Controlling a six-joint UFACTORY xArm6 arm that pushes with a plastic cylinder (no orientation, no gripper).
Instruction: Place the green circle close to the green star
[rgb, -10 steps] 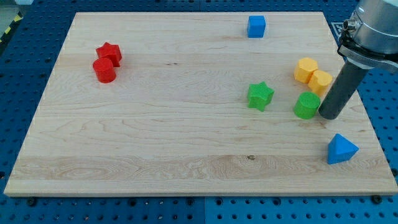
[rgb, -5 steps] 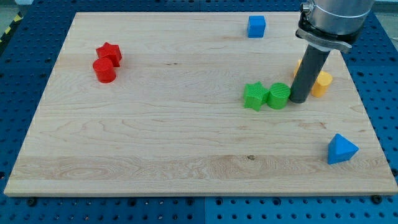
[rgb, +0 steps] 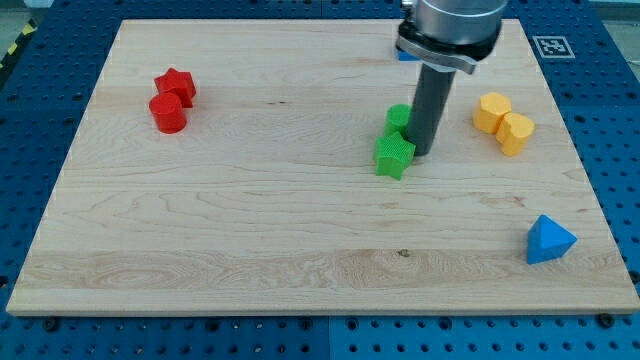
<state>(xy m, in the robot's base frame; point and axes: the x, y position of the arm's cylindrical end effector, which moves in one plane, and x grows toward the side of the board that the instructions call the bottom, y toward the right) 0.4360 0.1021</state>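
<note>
The green star lies right of the board's middle. The green circle sits just above it, touching it, and is partly hidden behind my rod. My tip rests on the board at the right side of both green blocks, against the star's upper right edge.
A red star and a red cylinder sit together at the upper left. Two yellow blocks lie at the right. A blue triangle is at the lower right. A blue cube is mostly hidden behind the arm at the top.
My tip swept left from the board's right side, pushing the green circle into the green star. Both green blocks shifted left, and the circle slid up to sit above the star.
</note>
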